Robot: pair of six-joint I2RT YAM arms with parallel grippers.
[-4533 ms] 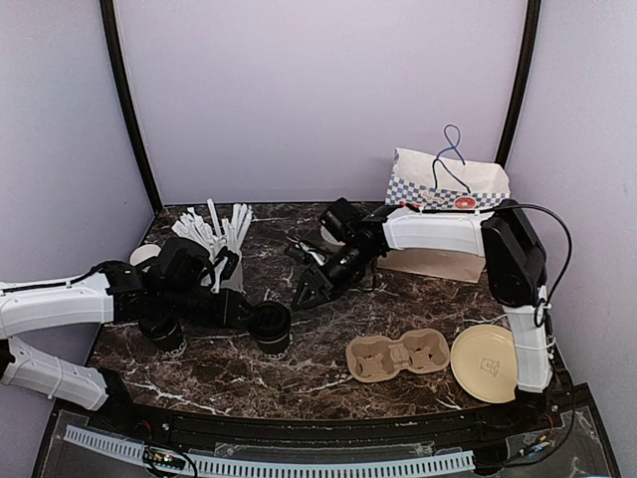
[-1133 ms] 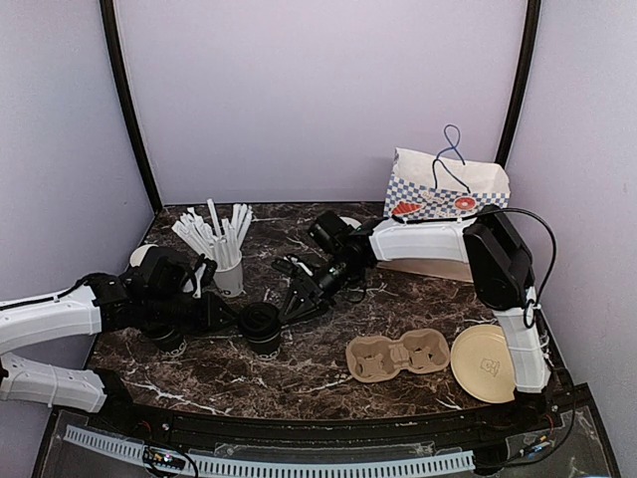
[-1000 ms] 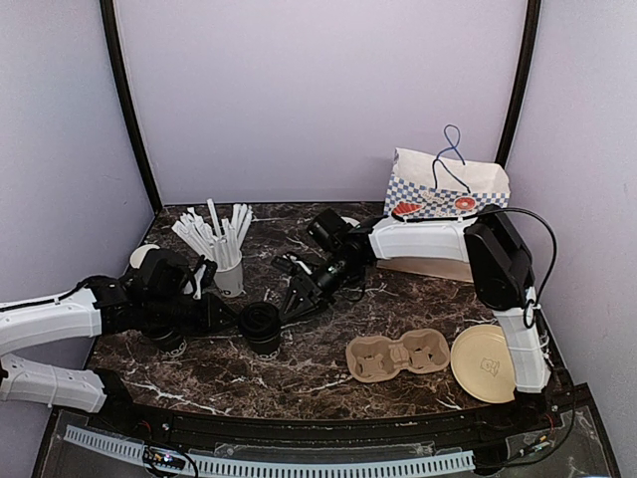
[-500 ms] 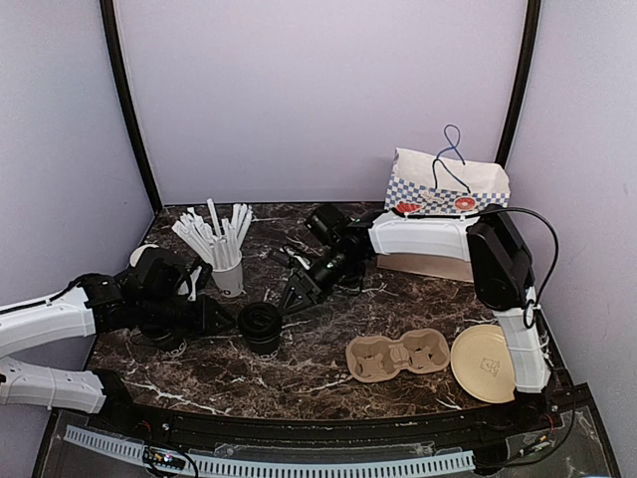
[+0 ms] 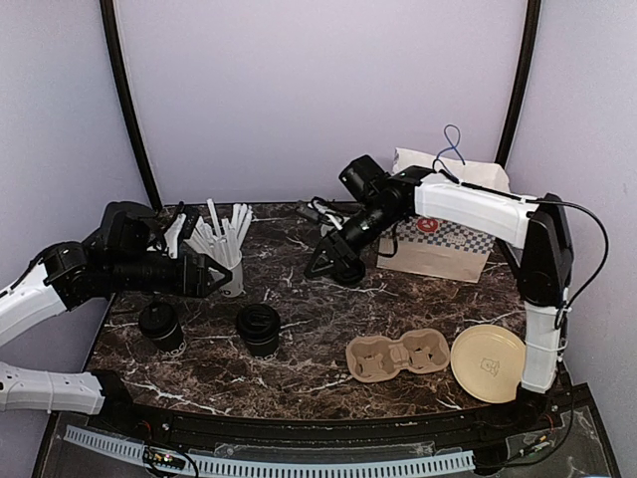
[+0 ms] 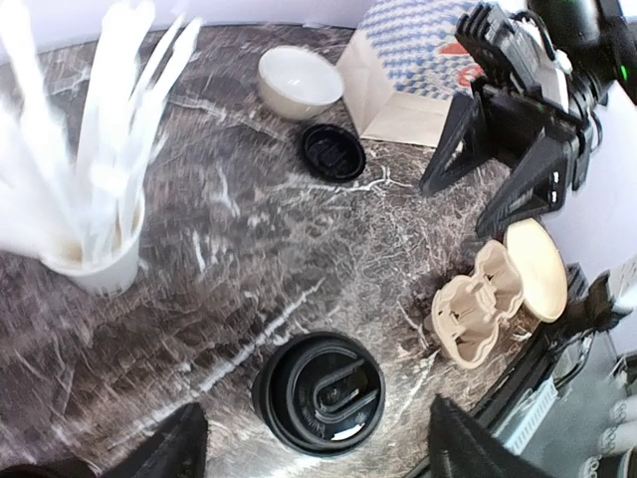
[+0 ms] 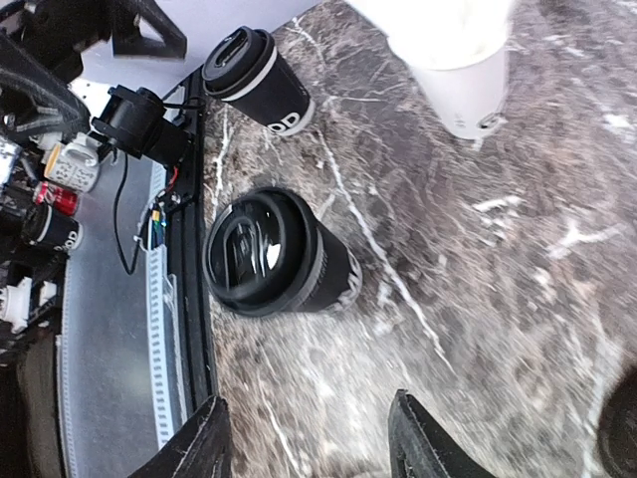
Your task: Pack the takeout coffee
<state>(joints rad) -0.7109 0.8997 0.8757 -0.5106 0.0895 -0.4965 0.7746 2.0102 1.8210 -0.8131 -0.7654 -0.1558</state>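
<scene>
Two takeout coffee cups, black with black lids, stand upright at the table's front left: one (image 5: 259, 329) nearer the middle, the other (image 5: 161, 325) further left. In the left wrist view the middle cup (image 6: 318, 393) sits straight below my left gripper (image 6: 314, 423), which is open and lifted clear of it. My left gripper (image 5: 204, 277) hovers beside the stick cup. My right gripper (image 5: 330, 263) hangs open and empty above the back middle. The right wrist view takes in both cups (image 7: 279, 254) (image 7: 254, 75) from a distance, and my right gripper (image 7: 307, 408) holds nothing.
A beige two-slot cup carrier (image 5: 398, 356) and a round beige disc (image 5: 488, 360) lie at the front right. A checked paper bag (image 5: 448, 234) stands at the back right. A white cup of sticks (image 5: 224, 254), a white bowl (image 6: 299, 80) and a loose black lid (image 6: 333, 151) sit further back.
My left gripper opened, let go of the middle cup and rose back to the left. My right arm lifted and drew back towards the bag, opening a little wider.
</scene>
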